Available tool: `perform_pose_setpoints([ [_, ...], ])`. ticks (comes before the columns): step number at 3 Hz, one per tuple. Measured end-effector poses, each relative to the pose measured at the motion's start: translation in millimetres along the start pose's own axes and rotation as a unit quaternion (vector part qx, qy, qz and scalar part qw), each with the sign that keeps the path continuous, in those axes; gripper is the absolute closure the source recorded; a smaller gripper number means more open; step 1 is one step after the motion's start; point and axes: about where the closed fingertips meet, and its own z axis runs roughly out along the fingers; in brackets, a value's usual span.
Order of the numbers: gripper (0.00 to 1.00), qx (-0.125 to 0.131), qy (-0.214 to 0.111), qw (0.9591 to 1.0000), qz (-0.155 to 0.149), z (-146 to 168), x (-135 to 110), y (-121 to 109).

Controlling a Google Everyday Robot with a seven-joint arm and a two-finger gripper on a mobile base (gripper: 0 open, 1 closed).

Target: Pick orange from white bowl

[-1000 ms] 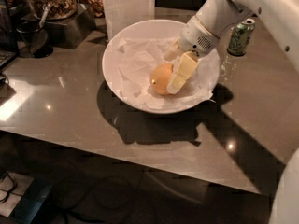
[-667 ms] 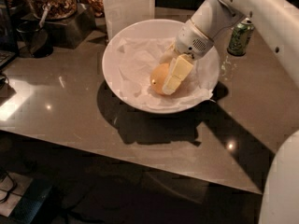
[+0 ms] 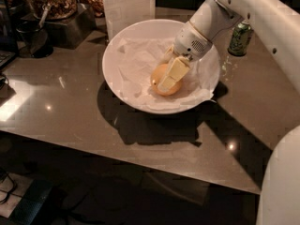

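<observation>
Shifted a little further into the white bowl (image 3: 136,29) since a second ago, the gripper (image 3: 165,84) is now lowered right over the orange (image 3: 174,89), which is left unmoved on the crumpled paper (image 3: 136,64) near the bowl's middle. Whether the fruit is clamped cannot be told.

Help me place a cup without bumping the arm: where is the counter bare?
Bare: the counter left of the white bowl and in front of it, to the near edge. Crowded: jars at back left, green can and arm at right; the gripper hangs in the bowl at the orange.
</observation>
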Motion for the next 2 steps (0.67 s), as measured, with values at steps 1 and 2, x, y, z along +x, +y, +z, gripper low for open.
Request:
perform_pose_setpoints([
  [1, 0.42, -0.004, -0.002, 1.0000, 0.007, 3.5, 3.0, -2.5],
  [2, 0.30, -0.005, -0.002, 0.9999, 0.014, 5.5, 7.6, -4.4],
])
